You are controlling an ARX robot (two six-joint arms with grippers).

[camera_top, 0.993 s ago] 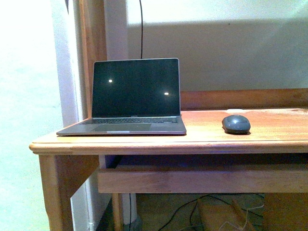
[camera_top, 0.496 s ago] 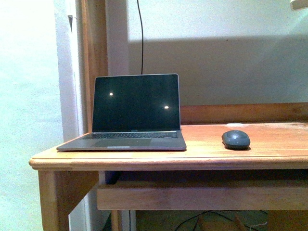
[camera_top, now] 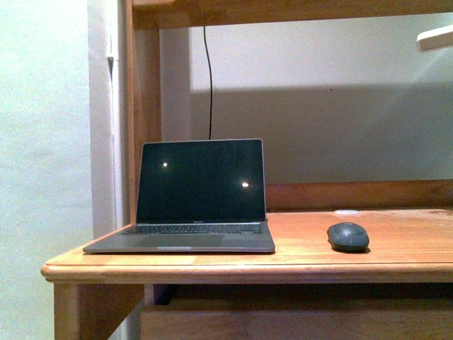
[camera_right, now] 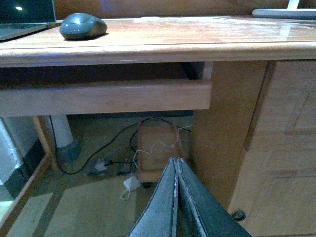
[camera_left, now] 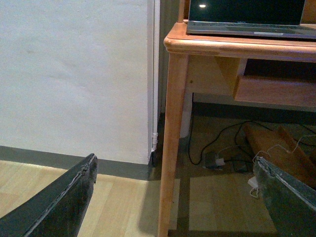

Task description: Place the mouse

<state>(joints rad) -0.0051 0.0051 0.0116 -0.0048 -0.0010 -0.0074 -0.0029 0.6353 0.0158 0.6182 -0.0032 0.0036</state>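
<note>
Wooden desk (camera_top: 304, 263) carries the mouse (camera_top: 347, 236) right of a laptop (camera_top: 191, 202); left gripper (camera_left: 175, 197) gapes, right gripper (camera_right: 177, 195) is closed empty.

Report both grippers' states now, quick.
Left gripper: open, jaws wide apart, holding nothing.
Right gripper: closed, fingers pressed together, empty; the mouse sits on the desk.

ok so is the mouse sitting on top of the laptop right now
No, the mouse rests directly on the wooden desk, apart from the laptop and to its right in the front view.
</note>
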